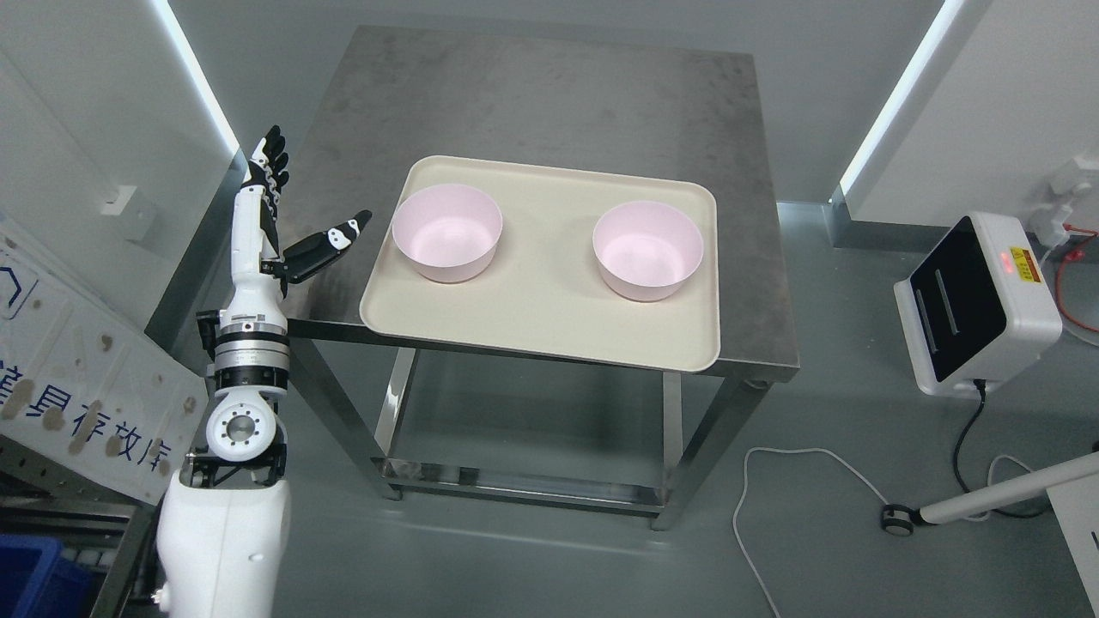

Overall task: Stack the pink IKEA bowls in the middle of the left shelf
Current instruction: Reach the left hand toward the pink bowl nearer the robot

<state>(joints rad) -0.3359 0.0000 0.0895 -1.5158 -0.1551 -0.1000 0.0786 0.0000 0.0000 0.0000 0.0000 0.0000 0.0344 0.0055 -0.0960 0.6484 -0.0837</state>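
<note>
Steel table [549,94], tray [541,318], two empty bowls [446,232]

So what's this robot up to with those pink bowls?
Nothing is being handled yet. The robot's left hand is raised beside the steel table, fingers spread and empty, just left of the cream tray. Two pink bowls sit apart on that tray, upright and empty: the left bowl nearest the hand and the right bowl further off. They are not stacked. The right arm is out of view.
</note>
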